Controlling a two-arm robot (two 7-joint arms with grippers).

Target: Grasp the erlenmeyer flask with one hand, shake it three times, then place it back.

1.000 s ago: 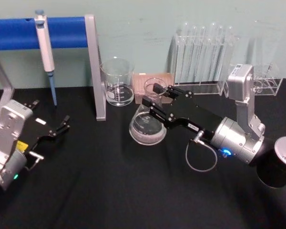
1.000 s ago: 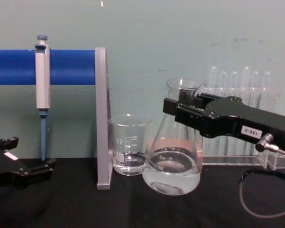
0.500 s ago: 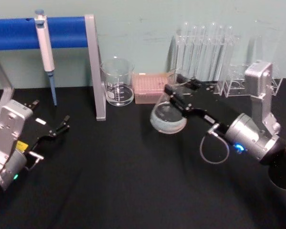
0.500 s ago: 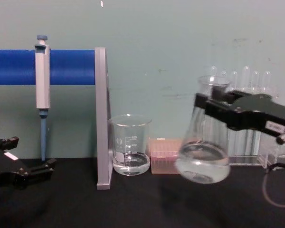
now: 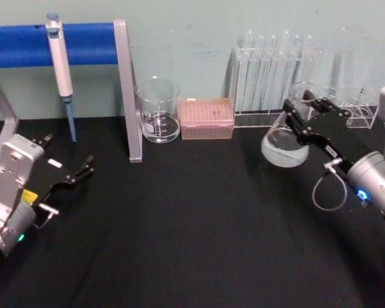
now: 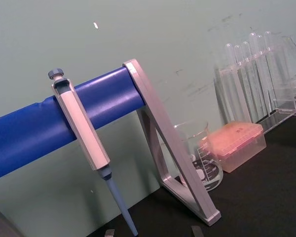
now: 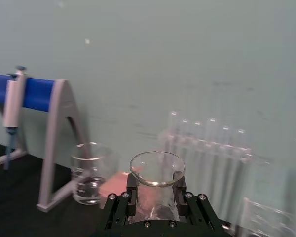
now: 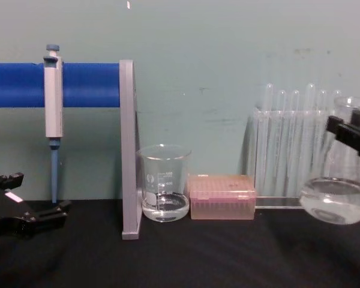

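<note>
Left pincer (image 5: 81,171): well to the left of the beaker (image 5: 158,110), low over the desk (image 5: 179,244), jaws apart, holding nothing. Pink tip box (image 5: 207,119): just right of the beaker. Erlenmeyer flask (image 5: 282,146): well to the right of the beaker, beyond the tip box and in front of the test tube rack (image 5: 269,70), roughly upright, containing clear liquid. Right pincer (image 5: 301,106): right of the beaker, clamped on the flask neck just below the rim.
</note>
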